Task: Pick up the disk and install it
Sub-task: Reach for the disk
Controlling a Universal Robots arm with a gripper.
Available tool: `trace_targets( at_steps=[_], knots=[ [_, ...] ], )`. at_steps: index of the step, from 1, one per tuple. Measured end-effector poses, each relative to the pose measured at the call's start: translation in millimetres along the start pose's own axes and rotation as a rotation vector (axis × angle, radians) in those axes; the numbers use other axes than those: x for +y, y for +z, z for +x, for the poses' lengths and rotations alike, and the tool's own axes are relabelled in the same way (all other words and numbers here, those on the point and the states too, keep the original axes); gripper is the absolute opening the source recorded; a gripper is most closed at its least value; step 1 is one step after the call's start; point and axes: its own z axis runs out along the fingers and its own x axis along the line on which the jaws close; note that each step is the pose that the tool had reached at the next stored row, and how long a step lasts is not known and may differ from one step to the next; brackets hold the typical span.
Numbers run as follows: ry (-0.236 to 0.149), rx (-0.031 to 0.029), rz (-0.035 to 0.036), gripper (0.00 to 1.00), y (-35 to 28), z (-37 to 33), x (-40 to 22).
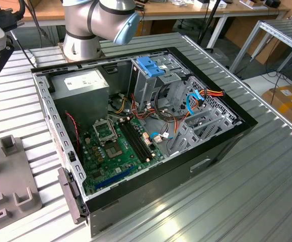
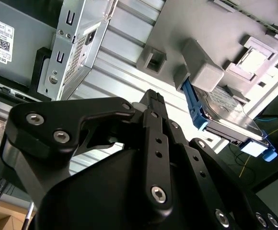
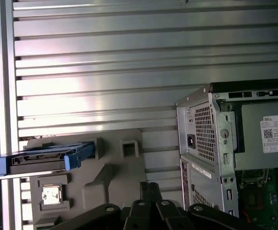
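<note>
Resting in a grey holder [image 2: 196,28], the disk [image 2: 225,115] lies apart from the closed, empty hand [image 2: 151,96].

Tallied at the workstation were one robot arm [image 1: 98,20], one open computer case [image 1: 186,171], one motherboard [image 1: 121,146], one power supply [image 1: 80,85], one grey fixture plate [image 3: 115,177] and one blue-framed disk [image 3: 38,158].

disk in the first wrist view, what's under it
The disk stands on edge in a grey holder, which lies on the ribbed metal table. A grey block of the holder covers one end of it, so how that end seats cannot be seen.
</note>
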Motion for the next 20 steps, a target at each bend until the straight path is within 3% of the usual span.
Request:
trace_targets(
  at_steps=[10,15,20],
  knots=[
    [0.000,0.0001,0.0001,0.11,0.2,0.3,2.8],
    [0.000,0.0000,0.0000,0.11,1.0,4.7,3.8],
    [0.000,0.0000,0.0001,0.11,1.0,4.9,3.7]
  ],
)
